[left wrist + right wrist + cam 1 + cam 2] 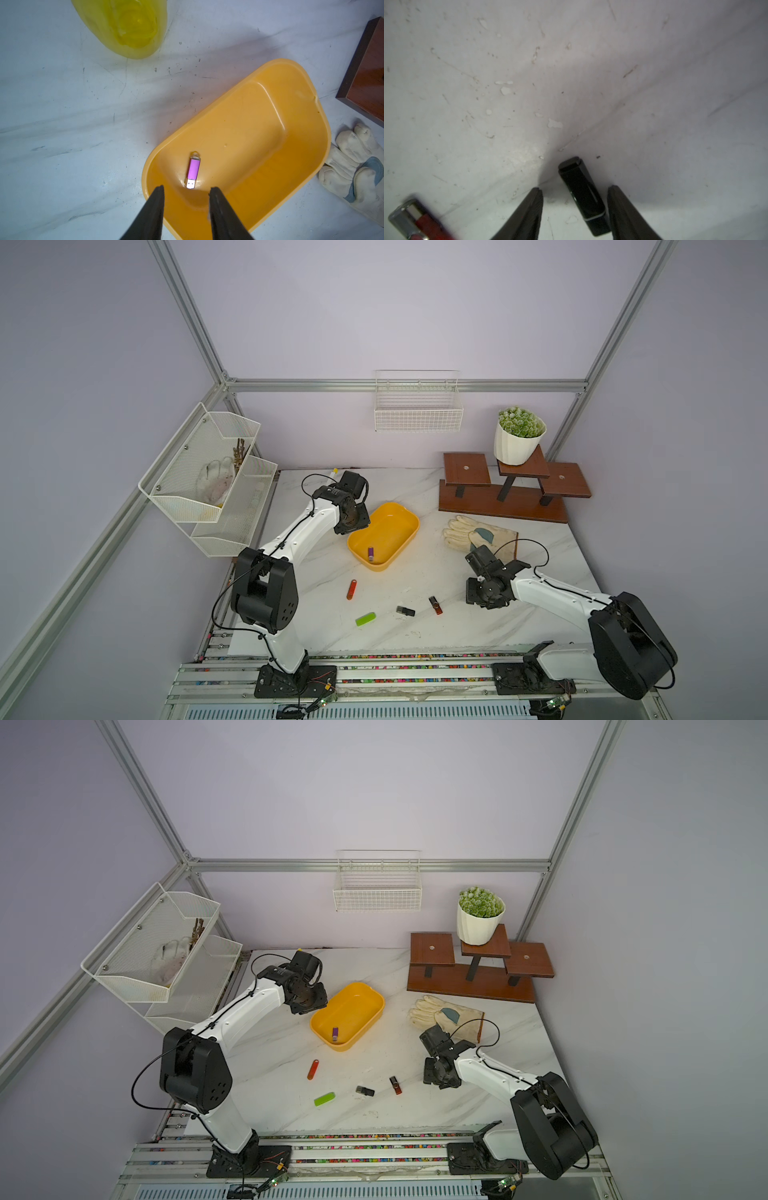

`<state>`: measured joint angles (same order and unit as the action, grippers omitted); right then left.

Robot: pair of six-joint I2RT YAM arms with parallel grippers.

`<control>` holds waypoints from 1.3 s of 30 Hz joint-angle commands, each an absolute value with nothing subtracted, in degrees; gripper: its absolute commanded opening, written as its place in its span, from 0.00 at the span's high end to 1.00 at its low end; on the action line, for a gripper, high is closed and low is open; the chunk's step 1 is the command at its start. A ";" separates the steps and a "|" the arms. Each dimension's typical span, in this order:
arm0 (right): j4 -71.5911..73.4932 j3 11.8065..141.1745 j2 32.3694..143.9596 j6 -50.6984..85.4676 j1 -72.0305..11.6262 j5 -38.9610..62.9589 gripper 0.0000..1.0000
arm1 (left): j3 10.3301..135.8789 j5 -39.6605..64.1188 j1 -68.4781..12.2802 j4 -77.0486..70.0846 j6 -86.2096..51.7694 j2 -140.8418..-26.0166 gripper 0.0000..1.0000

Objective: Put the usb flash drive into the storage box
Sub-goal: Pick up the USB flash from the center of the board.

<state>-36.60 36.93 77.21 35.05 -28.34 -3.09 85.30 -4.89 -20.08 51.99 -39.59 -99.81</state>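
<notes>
The yellow storage box sits mid-table with a purple usb flash drive lying inside near one end. My left gripper hovers over that end, open and holding nothing. On the table in front lie an orange drive, a green one, a black one and a red swivel one. My right gripper stands right of them, open. In its wrist view the black drive shows between the fingers, with a gap on one side.
A work glove lies right of the box. Behind it stand a wooden step stand and a potted plant. A wire basket hangs on the back wall and a mesh rack on the left. A yellowish translucent object lies near the box.
</notes>
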 commanded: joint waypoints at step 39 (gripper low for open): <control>-41.70 49.17 75.99 32.17 -31.28 1.67 1.00 | 50.98 -2.65 -25.22 42.46 -36.64 -77.28 0.54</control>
